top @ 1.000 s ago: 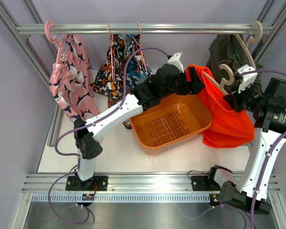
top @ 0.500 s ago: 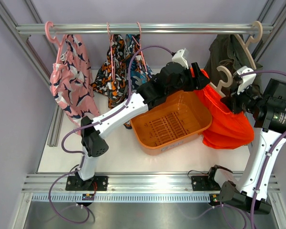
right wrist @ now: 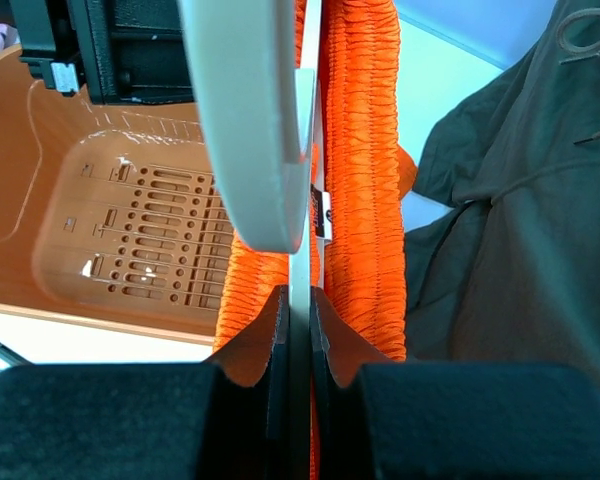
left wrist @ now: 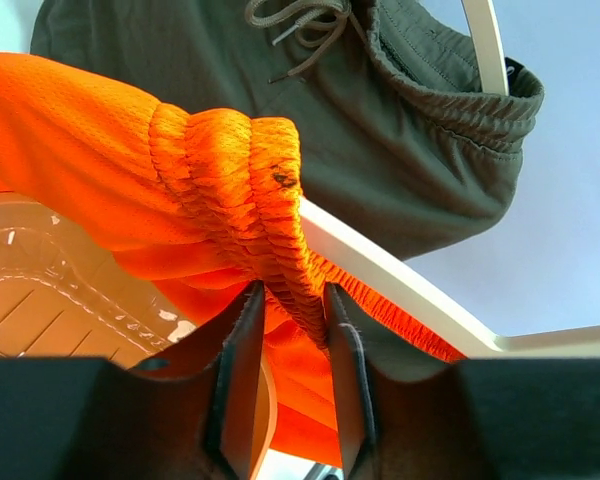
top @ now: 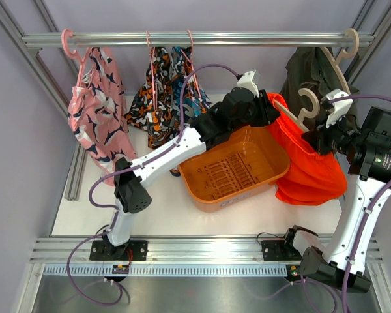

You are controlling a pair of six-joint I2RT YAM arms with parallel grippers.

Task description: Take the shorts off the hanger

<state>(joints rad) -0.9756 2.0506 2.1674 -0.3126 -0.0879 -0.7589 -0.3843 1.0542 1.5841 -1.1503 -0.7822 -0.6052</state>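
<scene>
The plain orange-red shorts (top: 311,166) hang on a beige hanger (top: 308,102) held off the rail at the right. My right gripper (top: 324,135) is shut on the hanger's flat neck (right wrist: 299,262), with the gathered orange waistband (right wrist: 365,180) on both sides of it. My left gripper (top: 266,108) reaches across the basket to the shorts' left end. In the left wrist view its jaws (left wrist: 292,330) pinch the bunched waistband (left wrist: 242,170), just under the hanger's pale arm (left wrist: 400,285). Dark olive shorts (top: 306,73) hang behind on another hanger (top: 344,55).
An orange plastic basket (top: 238,166) sits on the table under the left arm, left of the orange shorts. On the rail (top: 202,39) hang pink printed shorts (top: 94,107) at the left and blue-orange printed shorts (top: 164,85) beside them. Frame posts stand at both sides.
The left arm has pushed right to the orange shorts, and its jaws have closed from wide open onto the waistband. The right gripper and the hanger have stayed put.
</scene>
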